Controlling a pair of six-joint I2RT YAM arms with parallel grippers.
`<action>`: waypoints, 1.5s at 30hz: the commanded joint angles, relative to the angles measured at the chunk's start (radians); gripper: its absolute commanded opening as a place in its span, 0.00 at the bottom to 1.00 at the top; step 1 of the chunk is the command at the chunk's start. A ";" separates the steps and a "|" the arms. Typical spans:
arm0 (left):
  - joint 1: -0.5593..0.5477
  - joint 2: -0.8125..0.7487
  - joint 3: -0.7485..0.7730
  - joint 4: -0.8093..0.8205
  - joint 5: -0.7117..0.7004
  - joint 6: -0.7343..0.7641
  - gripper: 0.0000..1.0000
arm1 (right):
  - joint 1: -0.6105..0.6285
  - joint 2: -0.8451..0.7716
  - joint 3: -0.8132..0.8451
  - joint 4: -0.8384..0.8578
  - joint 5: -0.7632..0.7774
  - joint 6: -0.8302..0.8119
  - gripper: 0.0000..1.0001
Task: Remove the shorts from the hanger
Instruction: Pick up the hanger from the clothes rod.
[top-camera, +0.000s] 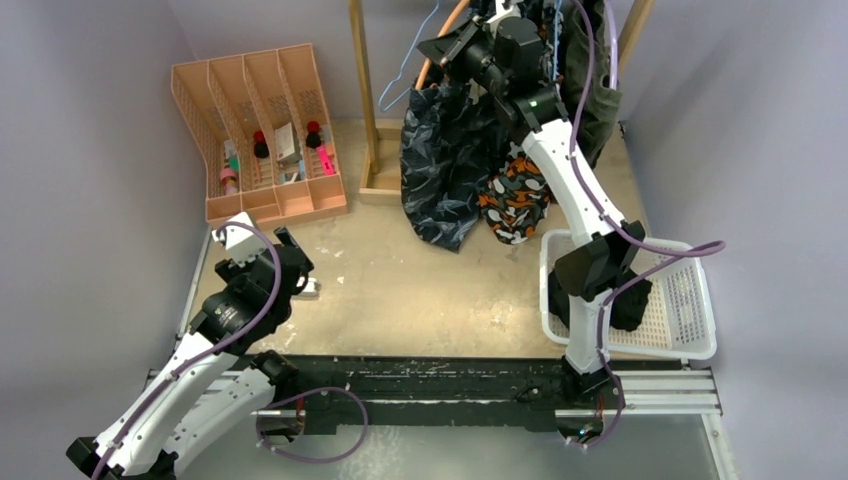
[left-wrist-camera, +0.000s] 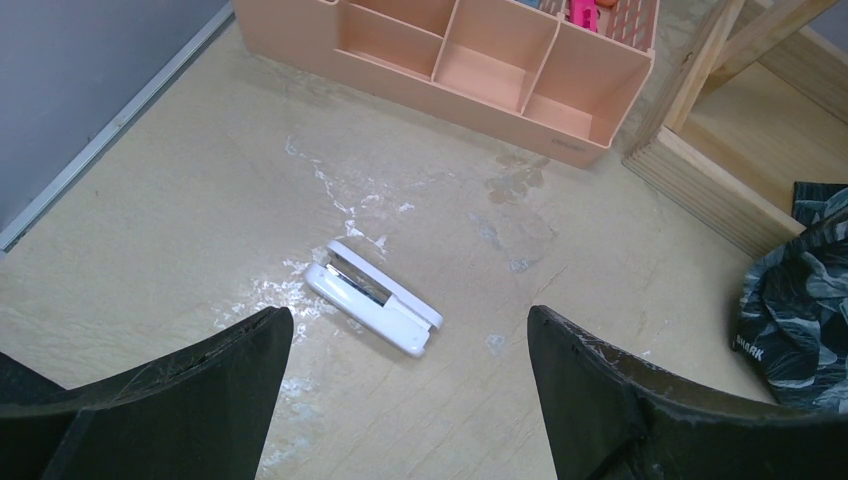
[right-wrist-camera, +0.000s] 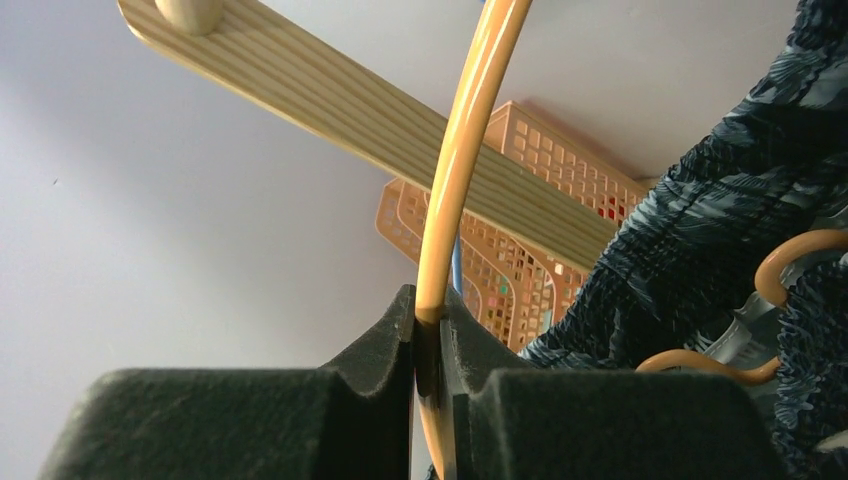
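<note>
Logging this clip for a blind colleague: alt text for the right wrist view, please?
The right gripper is shut on a thin orange hanger that rises between its jaws. Dark patterned shorts hang at right, with a wooden bar and peach organizer behind.

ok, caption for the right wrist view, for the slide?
Right gripper clamped on the orange hanger, wooden rail behind, dark patterned shorts at frame right.

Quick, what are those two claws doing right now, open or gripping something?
Left claw: open, holding nothing.
Right claw: closed on the orange hanger.
</note>
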 joint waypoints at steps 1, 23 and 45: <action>0.010 0.002 -0.002 0.028 -0.009 0.005 0.87 | 0.003 -0.103 0.014 0.063 0.029 -0.031 0.00; 0.009 -0.002 -0.003 0.031 -0.004 0.007 0.87 | 0.015 -0.305 -0.138 0.162 -0.095 -0.009 0.00; 0.009 0.009 0.001 0.022 -0.014 -0.004 0.90 | 0.178 -0.788 -0.933 0.285 -0.309 -0.105 0.00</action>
